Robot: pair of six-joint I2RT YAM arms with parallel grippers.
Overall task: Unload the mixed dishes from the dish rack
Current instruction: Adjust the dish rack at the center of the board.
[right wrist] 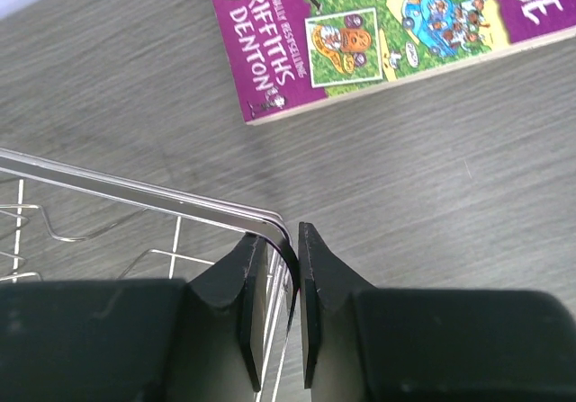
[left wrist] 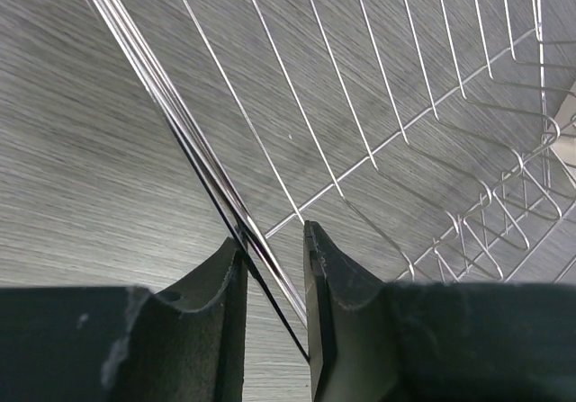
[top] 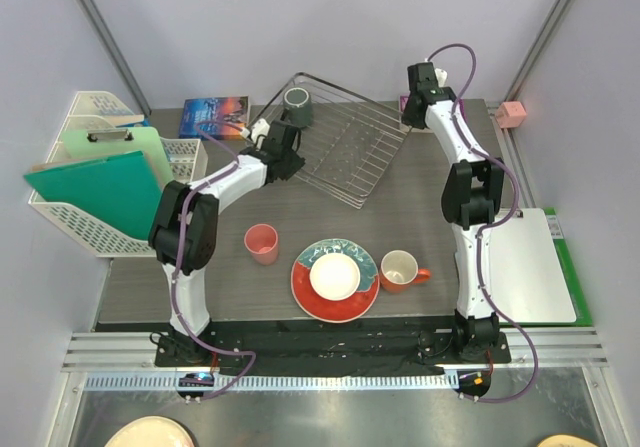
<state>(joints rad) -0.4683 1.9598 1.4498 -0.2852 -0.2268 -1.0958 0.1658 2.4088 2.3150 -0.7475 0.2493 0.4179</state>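
The silver wire dish rack (top: 345, 147) lies at the back centre, skewed on the table, with the dark grey mug (top: 297, 105) in its far left corner. My left gripper (top: 287, 160) is shut on the rack's left rim wire (left wrist: 193, 141), which runs slantwise between its jaws (left wrist: 273, 240). My right gripper (top: 409, 119) is shut on the rack's right corner wire (right wrist: 135, 191), seen between its jaws (right wrist: 279, 236). On the table in front are the pink cup (top: 262, 243), the teal plate with red-orange rim (top: 308, 289) holding the small bowl (top: 335, 276), and the orange mug (top: 402, 270).
A white lattice basket (top: 90, 229) with green folders stands at the left. A blue book (top: 213, 116) lies behind the left gripper and a purple book (right wrist: 378, 24) beyond the right gripper. A white board (top: 530, 267) lies at the right and a pink block (top: 513, 114) at the back right.
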